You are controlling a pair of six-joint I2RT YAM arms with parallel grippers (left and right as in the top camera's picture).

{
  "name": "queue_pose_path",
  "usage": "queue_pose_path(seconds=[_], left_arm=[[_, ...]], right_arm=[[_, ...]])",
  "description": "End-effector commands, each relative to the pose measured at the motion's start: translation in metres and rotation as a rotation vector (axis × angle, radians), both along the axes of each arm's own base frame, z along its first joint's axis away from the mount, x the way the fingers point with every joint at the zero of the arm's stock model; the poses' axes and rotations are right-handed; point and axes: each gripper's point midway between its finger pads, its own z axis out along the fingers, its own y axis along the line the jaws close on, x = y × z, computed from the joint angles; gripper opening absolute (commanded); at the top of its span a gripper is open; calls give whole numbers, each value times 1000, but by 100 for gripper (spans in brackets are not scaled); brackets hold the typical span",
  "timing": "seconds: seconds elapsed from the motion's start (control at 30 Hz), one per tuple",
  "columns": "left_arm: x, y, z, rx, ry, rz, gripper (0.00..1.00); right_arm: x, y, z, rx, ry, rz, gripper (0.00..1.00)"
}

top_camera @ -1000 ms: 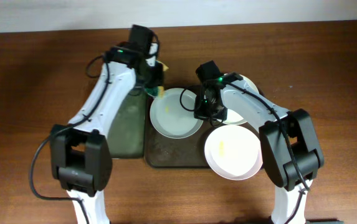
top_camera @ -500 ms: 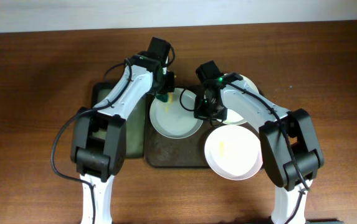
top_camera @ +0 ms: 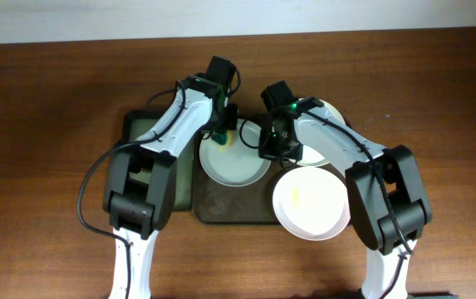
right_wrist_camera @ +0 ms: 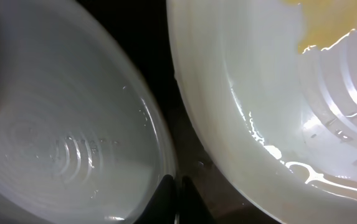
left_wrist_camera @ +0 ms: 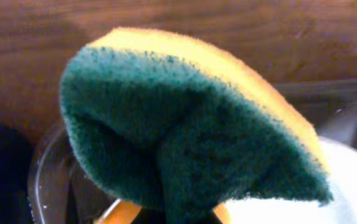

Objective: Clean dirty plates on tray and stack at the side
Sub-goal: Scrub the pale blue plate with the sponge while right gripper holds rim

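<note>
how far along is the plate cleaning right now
Done: nothing is stacked at the side; all three plates are at the tray. In hand: the left fingers pinch a sponge over the left plate, whose rim the right fingers grip. Left: the front plate shows a yellow smear, the back plate lies partly hidden under the right arm, and stacking has not begun.
</note>
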Motion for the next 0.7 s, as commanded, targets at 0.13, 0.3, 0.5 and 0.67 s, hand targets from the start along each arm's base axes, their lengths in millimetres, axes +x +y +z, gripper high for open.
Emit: queue_pose_path(seconds=[0.13, 0.3, 0.5, 0.67], left_arm=[[-20, -1, -27, 32, 94, -29, 0], [-20, -3, -23, 79, 63, -43, 0], [-20, -21, 22, 111, -55, -83, 0], [-41, -20, 60, 103, -48, -45, 0]], right_arm=[[1, 3, -2, 19, -1, 9, 4], [1, 3, -2, 19, -2, 9, 4], [1, 3, -2, 20, -5, 9, 4], [1, 3, -2, 20, -5, 10, 4]])
